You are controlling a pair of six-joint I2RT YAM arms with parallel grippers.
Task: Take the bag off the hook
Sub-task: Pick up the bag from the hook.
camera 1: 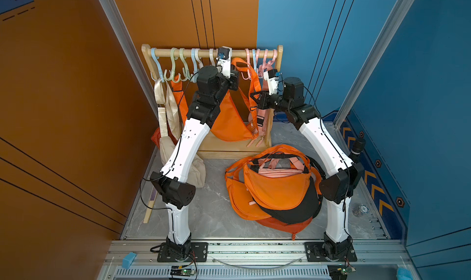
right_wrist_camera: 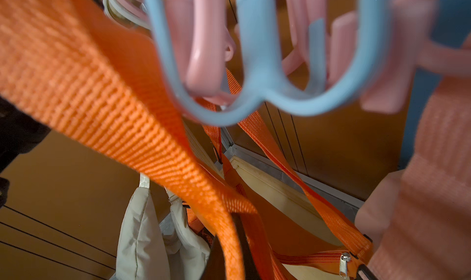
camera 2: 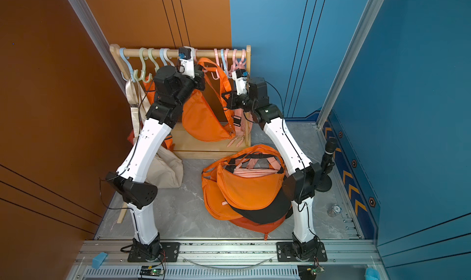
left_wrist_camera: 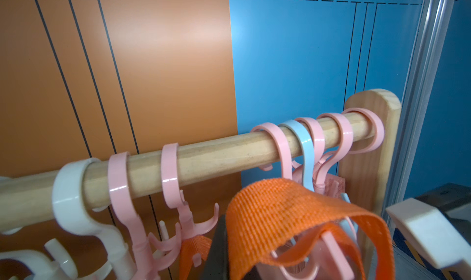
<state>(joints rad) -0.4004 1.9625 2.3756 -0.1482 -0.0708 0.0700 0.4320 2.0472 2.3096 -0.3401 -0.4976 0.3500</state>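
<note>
Right, L gripper (camera 1: 235, 77) and R gripper (right_wrist_camera: 231, 249) are both clamped tight on the strap (left_wrist_camera: 280, 215) of the orange bag (camera 1: 229, 123). Bag hangs under wooden rail (left_wrist_camera: 216, 159), mid-rack. Strap top sits in the gap betw. pink hooks, hook cluster (left_wrist_camera: 318, 138) crowding end post (left_wrist_camera: 369, 179). Can't tell if strap's off its prong.

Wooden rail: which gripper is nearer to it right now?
Left. The left gripper is just under the rail, shut on the orange strap; the right gripper holds that strap lower down, farther from the rail.
</note>
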